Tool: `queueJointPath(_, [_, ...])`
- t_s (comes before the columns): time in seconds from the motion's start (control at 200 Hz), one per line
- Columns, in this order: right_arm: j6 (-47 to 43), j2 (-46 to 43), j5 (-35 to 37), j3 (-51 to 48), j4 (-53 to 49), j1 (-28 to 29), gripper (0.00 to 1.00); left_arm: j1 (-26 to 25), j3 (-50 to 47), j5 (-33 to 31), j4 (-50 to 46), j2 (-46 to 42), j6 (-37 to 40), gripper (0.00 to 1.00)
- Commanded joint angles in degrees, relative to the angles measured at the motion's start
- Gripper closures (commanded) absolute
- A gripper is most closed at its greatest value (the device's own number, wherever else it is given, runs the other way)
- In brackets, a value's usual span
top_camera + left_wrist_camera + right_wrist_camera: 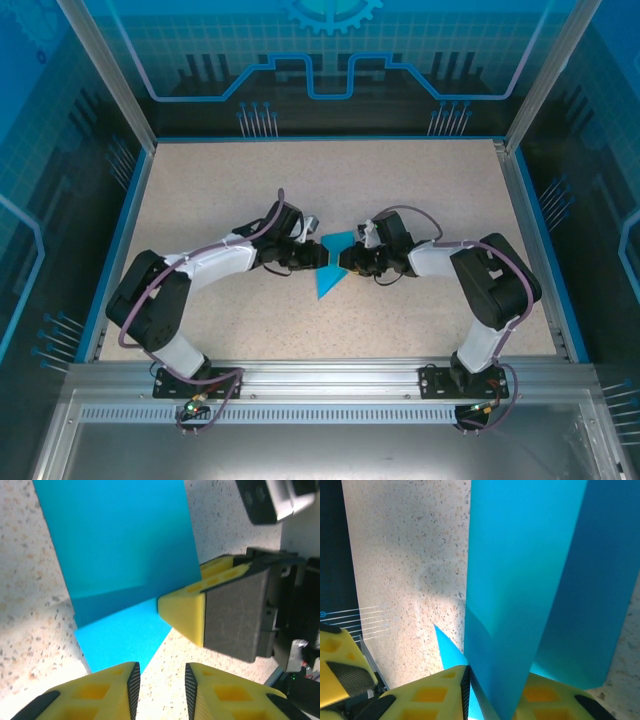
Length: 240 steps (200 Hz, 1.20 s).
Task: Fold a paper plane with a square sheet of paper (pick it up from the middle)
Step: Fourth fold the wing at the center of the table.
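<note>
You are gripping the sheet of paper (331, 268) with your right claw (492, 692), which is clenching on a raised fold running straight out from between its pads. Your left claw (160, 685) is sitting released, its pads parted by a narrow gap with nothing between them. The paper's pointed corner is lying just ahead of its tips, a little toward its left pad. From above, the two claws are facing each other almost tip to tip, with the paper between them and its long axis running across that line, point toward the arm bases. So the left claw is the free one, and I am judging that it is needing only a short push forward to reach the corner. The speckled counter (250, 180) is lying flat and giving you open room on every side, its blue rim well apart.
</note>
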Motion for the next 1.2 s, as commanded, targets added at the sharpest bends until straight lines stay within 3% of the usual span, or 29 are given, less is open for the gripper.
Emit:
queueJointPath(0.0, [-1.10,0.16,0.40,1.05,-1.67,1.03,0.79,-2.54,-2.41,-3.56,-0.73,-2.69,1.31,0.65])
queueJointPath(0.175, [2.87,-0.53,2.59,-0.64,0.85,1.72,0.86,-5.94,-3.32,-8.31,-1.26,-2.99,0.58,0.64])
queueJointPath(0.36, [8.16,-3.16,6.00,-2.82,2.89,3.20,0.94,-6.37,-5.80,-10.49,1.35,-4.50,-1.81,0.64])
queueJointPath(0.72, [17.01,-10.11,14.09,-7.03,4.11,8.13,0.93,-9.19,-8.54,-10.92,1.67,-7.82,2.97,0.60])
queueJointPath(0.975, [15.37,-8.85,14.32,-4.47,1.37,8.05,0.90,-14.37,-8.17,-19.11,0.43,-5.48,2.20,0.50])
queueJointPath(1.195, [14.96,-7.37,12.51,-3.91,2.55,7.26,0.88,-18.07,-4.70,-29.10,-1.26,-0.76,0.31,0.48])
